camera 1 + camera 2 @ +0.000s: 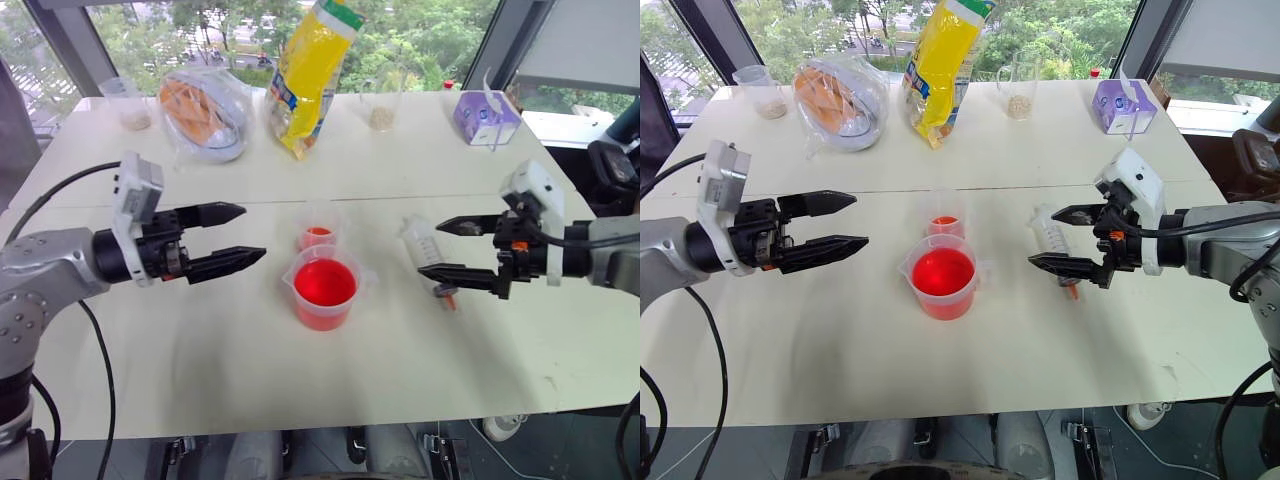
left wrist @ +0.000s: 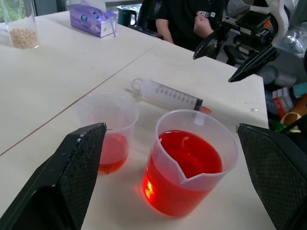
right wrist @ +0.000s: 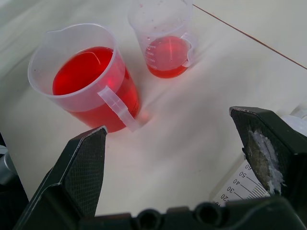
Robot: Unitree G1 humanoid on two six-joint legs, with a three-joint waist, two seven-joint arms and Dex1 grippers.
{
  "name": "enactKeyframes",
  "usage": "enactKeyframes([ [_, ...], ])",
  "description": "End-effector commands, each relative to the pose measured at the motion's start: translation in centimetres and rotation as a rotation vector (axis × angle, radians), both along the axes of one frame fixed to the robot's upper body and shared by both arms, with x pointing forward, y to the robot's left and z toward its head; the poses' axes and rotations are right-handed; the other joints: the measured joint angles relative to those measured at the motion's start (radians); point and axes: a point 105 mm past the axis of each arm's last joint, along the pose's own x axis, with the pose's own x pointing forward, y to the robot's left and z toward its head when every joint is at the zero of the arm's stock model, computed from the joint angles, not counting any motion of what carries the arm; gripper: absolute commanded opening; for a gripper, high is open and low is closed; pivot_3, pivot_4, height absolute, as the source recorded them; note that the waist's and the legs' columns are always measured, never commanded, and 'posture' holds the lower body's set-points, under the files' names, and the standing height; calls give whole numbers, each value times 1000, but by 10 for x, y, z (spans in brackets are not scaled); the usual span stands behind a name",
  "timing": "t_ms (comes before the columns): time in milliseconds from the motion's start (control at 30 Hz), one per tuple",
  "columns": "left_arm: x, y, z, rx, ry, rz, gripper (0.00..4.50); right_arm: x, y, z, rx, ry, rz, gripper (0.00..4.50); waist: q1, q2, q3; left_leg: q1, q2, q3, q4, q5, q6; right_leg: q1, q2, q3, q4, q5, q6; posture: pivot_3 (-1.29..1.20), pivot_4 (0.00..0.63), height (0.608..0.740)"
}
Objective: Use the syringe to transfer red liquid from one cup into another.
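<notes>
- Red-orange liquid (image 1: 324, 284) fills most of the wide clear spouted beaker (image 1: 326, 313), which stands near the middle of the pale desk (image 1: 200, 370), nearer the front edge than anything else on it.
- Bare desk runs from the beaker to the front edge at 6 o'clock, open for moving.
- At 9 o'clock of the beaker the left tool (image 1: 238, 238) hovers with its black fingers spread and nothing between them, well apart from the cup.
- At 3 o'clock the right tool (image 1: 448, 248) also stands spread and empty.
- Just behind the right tool's fingertips the syringe (image 2: 165, 94) lies flat on the desk: thick clear barrel with printed marks, orange-red tip toward the front edge. From the head views I cannot tell whether the fingers touch it.
- At 12 o'clock of the beaker, just beside it, the small narrow cup (image 1: 318, 228) holds a shallow layer of red.
- Farther back sit a yellow bag (image 1: 310, 80), a bagged bundle (image 1: 205, 112), two cups of beige grains (image 1: 381, 108) and a purple box (image 1: 485, 117).
</notes>
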Motion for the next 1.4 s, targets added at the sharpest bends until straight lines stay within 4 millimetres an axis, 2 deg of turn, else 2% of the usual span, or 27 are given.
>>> enactKeyframes([
  [33, -1, -4, 9, -8, -46, -8, 4500, -2, 0, 10, -14, -53, 5, 4466, 0, 0, 0, 0, 0, 0, 0, 0, 0, 0, 0, 0, 0, 0, 0, 0, 150, 740],
  [567, 3, -8, 13, -33, -59, -18, 4500, 6, -9, 4, -45, -52, -60, 4466, 0, 0, 0, 0, 0, 0, 0, 0, 0, 0, 0, 0, 0, 1, 2, 0, 150, 740],
  [833, 6, -13, 9, -38, -72, -34, 4500, 30, -27, -1, -80, -5, -246, 4466, -1, 0, 0, 0, 0, 1, 0, 0, 0, 0, 0, 0, 0, 0, 1, 0, 150, 740],
  [1167, 15, -21, 6, -48, -86, -75, 4500, 72, -33, -37, -117, 240, -439, 4466, -2, 0, 0, 0, 0, 1, 0, 0, 0, 0, 0, 1, 1, 2, 2, 0, 150, 740],
  [1400, 16, -25, 2, -66, -97, -68, 4500, 87, -26, -64, -163, 294, -436, 4466, -2, 0, 0, 0, -1, 2, 0, 0, 0, 0, 0, 1, 0, 2, 3, 0, 150, 740],
])
